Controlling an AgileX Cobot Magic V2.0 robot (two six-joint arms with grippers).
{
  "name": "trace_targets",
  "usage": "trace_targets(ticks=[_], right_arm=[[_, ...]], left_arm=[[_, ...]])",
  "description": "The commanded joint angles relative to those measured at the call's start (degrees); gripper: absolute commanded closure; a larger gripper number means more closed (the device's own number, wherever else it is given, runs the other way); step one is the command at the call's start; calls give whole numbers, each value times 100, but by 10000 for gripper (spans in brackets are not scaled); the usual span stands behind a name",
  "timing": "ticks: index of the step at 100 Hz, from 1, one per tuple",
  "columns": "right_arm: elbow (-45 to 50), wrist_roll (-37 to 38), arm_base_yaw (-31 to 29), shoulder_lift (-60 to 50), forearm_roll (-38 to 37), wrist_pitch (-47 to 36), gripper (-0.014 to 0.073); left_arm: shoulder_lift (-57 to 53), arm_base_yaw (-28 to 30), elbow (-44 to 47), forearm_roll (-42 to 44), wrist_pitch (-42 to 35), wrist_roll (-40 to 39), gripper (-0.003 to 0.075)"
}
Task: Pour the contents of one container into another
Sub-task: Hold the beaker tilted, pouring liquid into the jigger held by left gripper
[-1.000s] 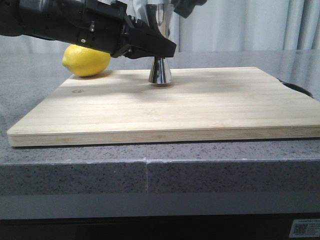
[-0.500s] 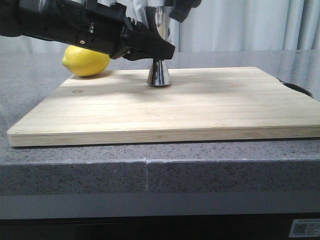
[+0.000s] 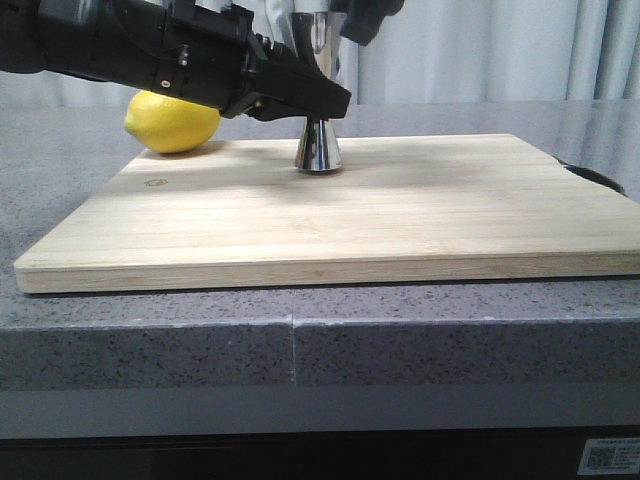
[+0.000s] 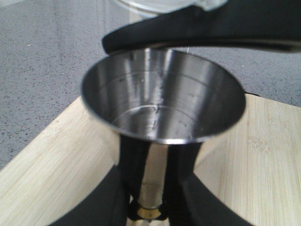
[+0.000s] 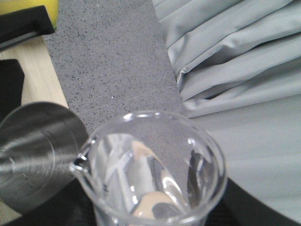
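Grey speckled counter [image 3: 60, 200], pale curtain [image 3: 480, 50] behind. Wooden cutting board [image 3: 400, 210] with lemon [image 3: 172, 121] at its far left corner. Steel jigger [image 3: 318, 146] upright on the board; left gripper [image 3: 312, 100] closed on its waist, fingers [image 4: 117, 197] either side of the gold band. Right gripper [image 3: 362, 18] holds the glass cup [image 5: 150, 165] tilted, spout just above and beside the jigger rim. Liquid visible in the jigger bowl.

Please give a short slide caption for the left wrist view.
Left gripper holds the steel jigger upright on the wooden board.
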Motion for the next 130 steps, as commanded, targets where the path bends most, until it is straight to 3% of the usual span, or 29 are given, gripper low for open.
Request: trace_targets(ticks=[1,130], right_arm=[[-190,-15,17,-218,-183,-166,326],[-412,-15,17,-238,-744,-1,326]], left_arm=[[-298,-41,-164,-438,323,-8,739],[-298,-41,-164,-438,323,-8,739]])
